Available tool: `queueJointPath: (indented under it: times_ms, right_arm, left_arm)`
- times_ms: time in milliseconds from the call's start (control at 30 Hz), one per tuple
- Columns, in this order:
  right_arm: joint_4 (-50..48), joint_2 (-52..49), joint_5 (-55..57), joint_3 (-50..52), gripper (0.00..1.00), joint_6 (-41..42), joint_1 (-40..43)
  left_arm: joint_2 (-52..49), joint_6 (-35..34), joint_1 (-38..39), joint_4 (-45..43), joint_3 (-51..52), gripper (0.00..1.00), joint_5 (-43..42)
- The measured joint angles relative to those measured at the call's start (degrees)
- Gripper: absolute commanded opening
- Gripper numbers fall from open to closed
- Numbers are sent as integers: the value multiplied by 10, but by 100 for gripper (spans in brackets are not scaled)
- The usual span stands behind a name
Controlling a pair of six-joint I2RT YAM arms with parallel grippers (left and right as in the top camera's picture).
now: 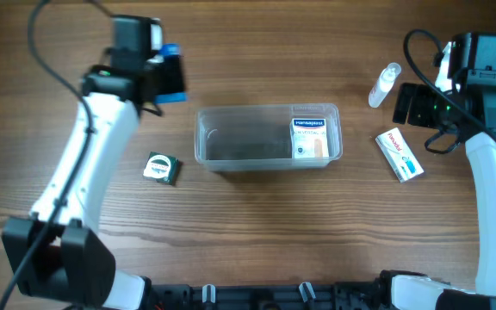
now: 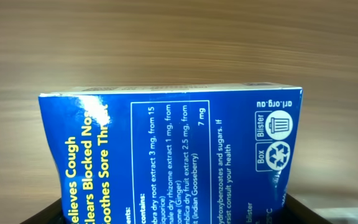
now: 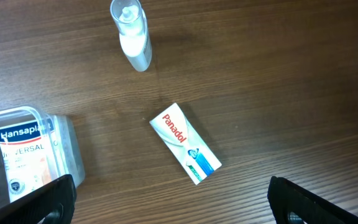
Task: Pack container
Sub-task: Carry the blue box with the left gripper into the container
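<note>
The container [image 1: 209, 155], a clear, see-through plastic rectangular tub with rounded corners and a rim, sits in the middle of the wooden table [image 1: 257, 232], its long side running left to right. In the overhead view, a white and blue Hansaplast plaster box [image 1: 309, 138] lies flat inside it at the right-hand end, and the rest of the tub floor shows bare. The right wrist view catches that same end of the container [image 3: 67, 149] with the Hansaplast box [image 3: 20, 155] seen through the plastic.

The left hand [image 1: 160, 73] is just past the left end of the container. It pinches a dark blue cardboard medicine box with yellow and white print [image 1: 172, 86]. In the left wrist view this blue box [image 2: 166, 149] fills most of the frame, lying between the dark fingers [image 2: 48, 214] at the bottom edge.

The right hand [image 1: 407, 103] is out past the container's right end, its fingers [image 3: 42, 205] spread wide and pinching nothing. Below it on the table are a white Panadol box with red lettering [image 3: 186, 143] and, near it, a small clear spray bottle standing upright; the two do not touch.

A small dark green and white square packet [image 1: 161, 167] rests on the table just beside the container's left end.
</note>
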State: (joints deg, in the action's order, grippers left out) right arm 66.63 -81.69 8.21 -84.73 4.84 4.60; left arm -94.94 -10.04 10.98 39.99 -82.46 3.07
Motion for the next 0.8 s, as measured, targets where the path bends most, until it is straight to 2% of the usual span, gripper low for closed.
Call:
queueJointPath:
  times_ms: [167,367,467,600,800]
  right_arm:
    - [0,0,0,0,100,0,0]
    - [0,0,0,0,100,0,0]
    - [0,0,0,0,100,0,0]
    - [0,0,0,0,100,0,0]
    - [0,0,0,0,100,0,0]
  left_arm:
    - [9,-82,141,-2,0,68,-1]
    - [4,-173,260,-20,0,68,-2]
    - [-16,-188,303,-34,0,68,-1]
    - [-58,-194,334,-54,0,68,-1]
    - [-94,-197,337,-53,0,68,18]
